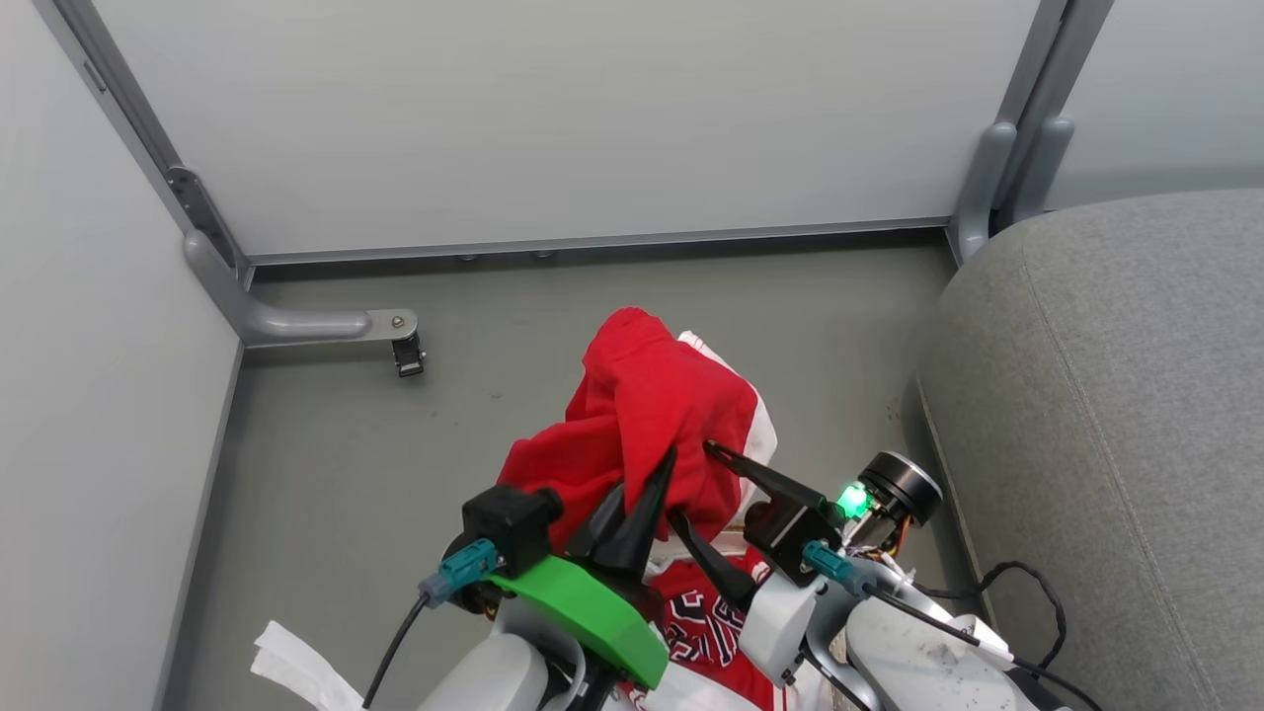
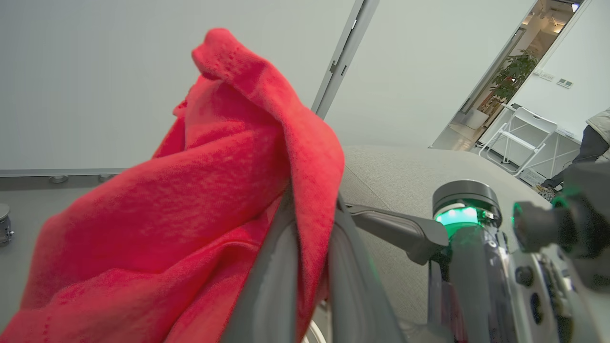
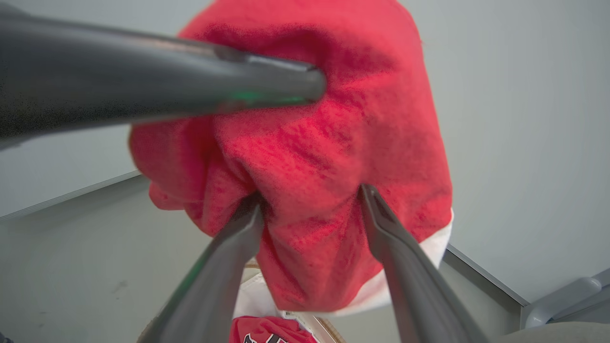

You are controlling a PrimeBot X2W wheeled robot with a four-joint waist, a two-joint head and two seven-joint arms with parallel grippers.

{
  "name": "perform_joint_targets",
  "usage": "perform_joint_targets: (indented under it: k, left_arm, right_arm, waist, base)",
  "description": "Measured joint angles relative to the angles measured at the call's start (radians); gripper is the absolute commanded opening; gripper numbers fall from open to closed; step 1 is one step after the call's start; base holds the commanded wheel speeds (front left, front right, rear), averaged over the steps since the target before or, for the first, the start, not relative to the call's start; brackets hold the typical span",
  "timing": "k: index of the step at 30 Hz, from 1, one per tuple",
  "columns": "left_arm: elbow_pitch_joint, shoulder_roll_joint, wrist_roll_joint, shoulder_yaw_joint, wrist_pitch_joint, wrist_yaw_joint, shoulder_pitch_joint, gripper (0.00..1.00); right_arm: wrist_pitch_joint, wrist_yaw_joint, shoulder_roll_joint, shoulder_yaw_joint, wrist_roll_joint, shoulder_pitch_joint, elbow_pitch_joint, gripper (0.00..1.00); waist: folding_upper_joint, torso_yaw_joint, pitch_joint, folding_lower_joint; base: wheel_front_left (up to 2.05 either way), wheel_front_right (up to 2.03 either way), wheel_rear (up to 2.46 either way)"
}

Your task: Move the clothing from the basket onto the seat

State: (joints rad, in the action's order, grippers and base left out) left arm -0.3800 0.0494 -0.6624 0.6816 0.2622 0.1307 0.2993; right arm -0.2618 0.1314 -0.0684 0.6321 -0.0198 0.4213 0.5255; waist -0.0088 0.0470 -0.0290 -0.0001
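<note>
Grey upholstery takes up the right side: the seat point(image 1: 1106, 415), with no garment on the part that shows. Left of it, over the bare floor, the plain red piece of the clothing point(image 1: 642, 415) hangs bunched in the air, a white edge on its right. It is lifted above the basket point(image 3: 333, 331), of which a sliver of brown rim shows near the robot. The lettered jersey point(image 1: 706, 622) lies low between the two forearms, apparently not yet taken out.

The left gripper point(image 1: 664, 469) is clamped tight on a fold of the red piece and carries it. The right gripper point(image 1: 694, 481) is spread wide, its fingers straddling the lower bulge of that cloth without pinching it.

By my reading, nothing is delivered yet: the red piece needs carrying right and releasing, then the jersey.
</note>
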Motion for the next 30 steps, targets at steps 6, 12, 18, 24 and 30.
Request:
perform_joint_targets:
  k: [6, 12, 18, 24, 30]
  left_arm:
    - [0.005, 0.001, -0.046, 0.050, 0.000, 0.000, 0.007, 0.00]
    - [0.010, 0.001, -0.091, 0.092, 0.000, 0.000, 0.018, 0.00]
    - [0.002, 0.001, -0.107, 0.091, 0.001, 0.000, 0.024, 0.00]
    - [-0.029, -0.001, -0.022, 0.050, 0.002, 0.000, 0.029, 1.00]
    - [-0.059, 0.000, 0.154, -0.002, 0.002, 0.000, 0.028, 1.00]
  right_arm:
    - [0.000, 0.000, 0.012, 0.000, -0.018, 0.013, 0.030, 0.71]
    - [0.000, 0.000, 0.015, 0.009, -0.047, 0.028, 0.040, 0.00]
    - [0.000, 0.000, 0.016, 0.017, -0.087, 0.035, 0.041, 0.00]
    - [0.000, 0.000, 0.013, -0.015, -0.130, 0.016, 0.033, 0.00]
    - [0.000, 0.000, -0.015, -0.065, -0.175, -0.025, 0.015, 0.00]
  waist:
    - [0.0000, 0.015, -0.003, 0.0000]
    - [0.0000, 0.030, -0.009, 0.0000]
    - [0.0000, 0.041, -0.016, 0.0000]
    - [0.0000, 0.021, -0.019, 0.0000]
    - [0.0000, -0.039, -0.024, 0.0000]
  base:
    - [0.00, 0.00, 0.00]
    - [0.00, 0.00, 0.00]
    - [0.00, 0.00, 0.00]
    - [0.00, 0.00, 0.00]
    - [0.00, 0.00, 0.00]
